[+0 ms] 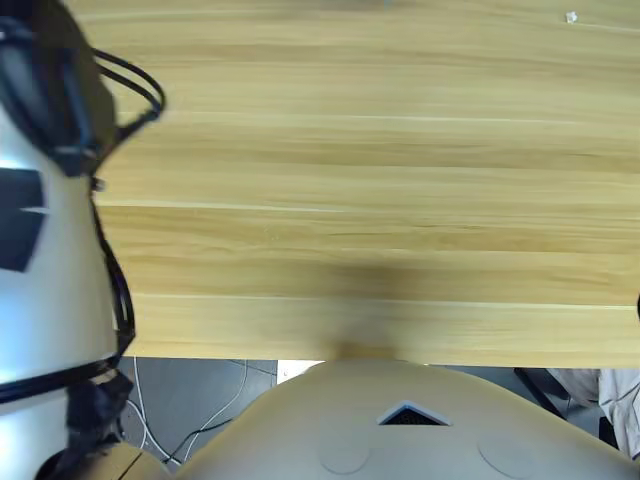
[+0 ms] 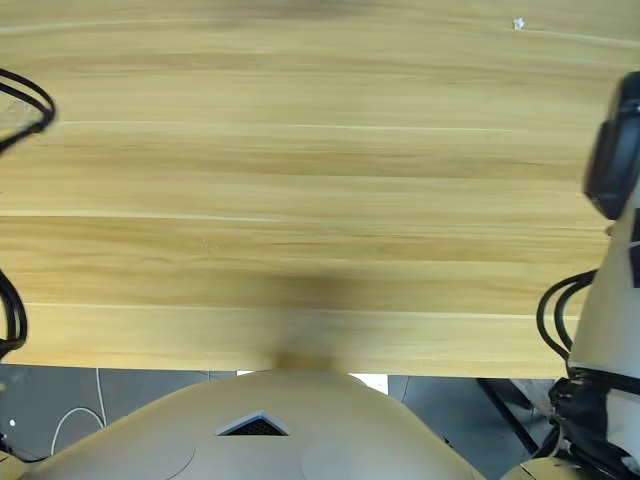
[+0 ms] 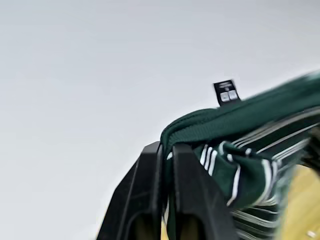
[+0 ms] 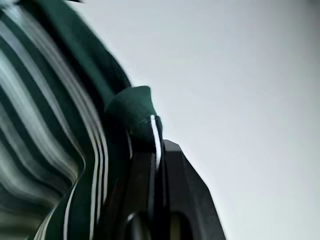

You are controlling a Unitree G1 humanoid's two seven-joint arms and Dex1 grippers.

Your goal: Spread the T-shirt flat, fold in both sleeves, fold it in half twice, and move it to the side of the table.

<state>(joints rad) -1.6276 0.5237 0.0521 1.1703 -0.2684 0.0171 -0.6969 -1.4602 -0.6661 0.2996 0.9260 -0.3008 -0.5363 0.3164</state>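
My left tool (image 3: 169, 150) is pinched narrow on the dark green collar edge of the T-shirt (image 3: 250, 130), with a small black label (image 3: 226, 92) sticking up near the pinch. My right tool (image 4: 157, 150) is clamped on a fold of the same striped cloth, which bunches beside it. Behind the shirt is a pale blank surface. From the head I see the wooden worktop (image 1: 380, 180), a white speck (image 1: 571, 17) far right, and cables (image 1: 215, 400) on the floor.
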